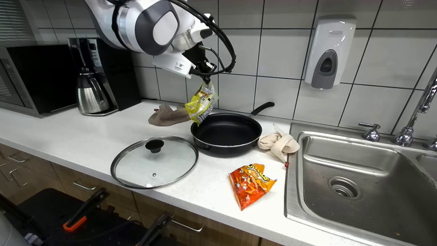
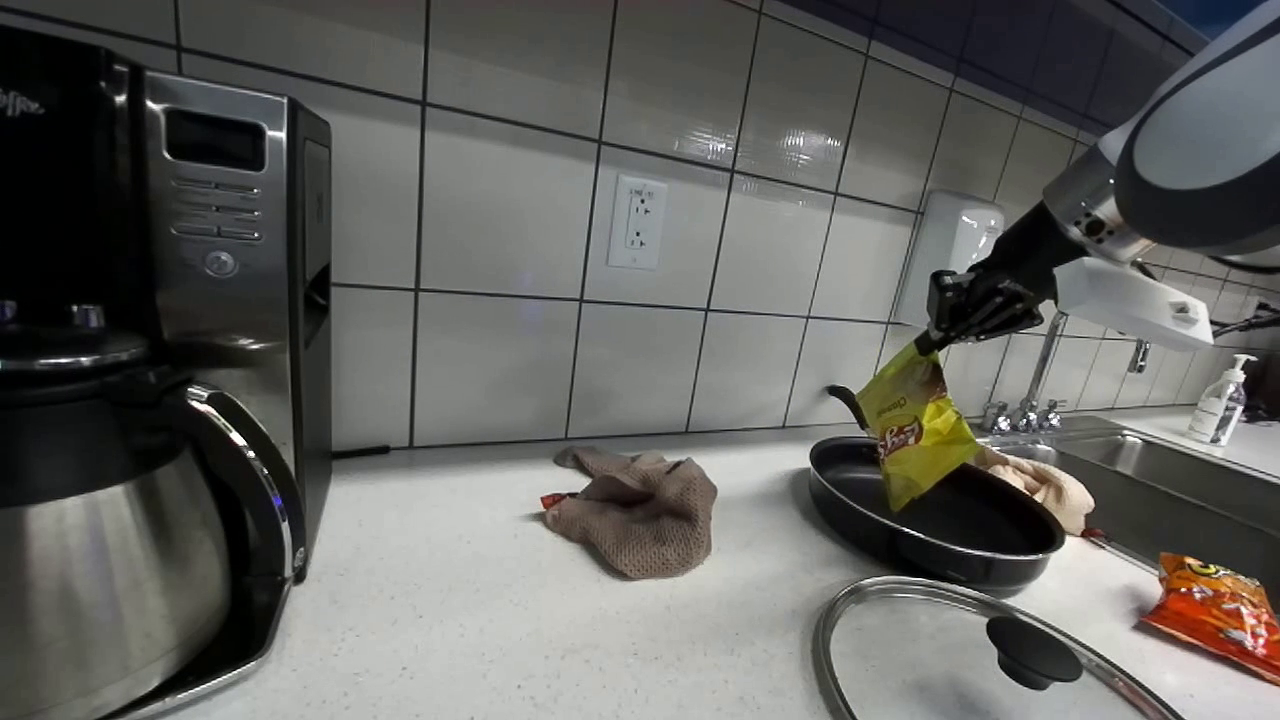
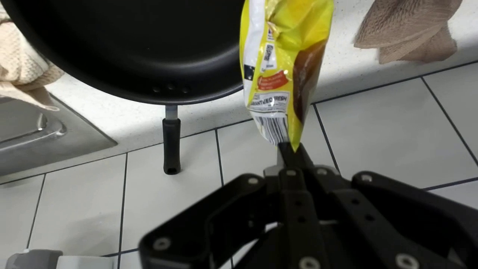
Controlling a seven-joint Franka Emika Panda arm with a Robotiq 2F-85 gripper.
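1. Yellow and crinkled, a chip bag (image 1: 202, 103) is hanging from our fingers (image 1: 207, 80) in an exterior view, above the edge of a black pan (image 1: 228, 133). We are gripping only its upper end, so a sudden jerk could be working the slick film loose. A glass lid (image 1: 154, 167) is lying just beside the pan on the counter (image 1: 92, 133).
2. In an exterior view, the chip bag is tilting over the pan; our views are not settling whether it is touching the rim. If it were snagging there, the pull could be twisting it free, perhaps towards the brown cloth (image 2: 640, 515).
3. In the wrist view, we are pinching the barcode end between closed fingers. The pan's handle (image 3: 171, 147) is pointing towards the tiled wall (image 3: 388, 127); sweeping low, we could be bumping it and turning the pan against the lid.
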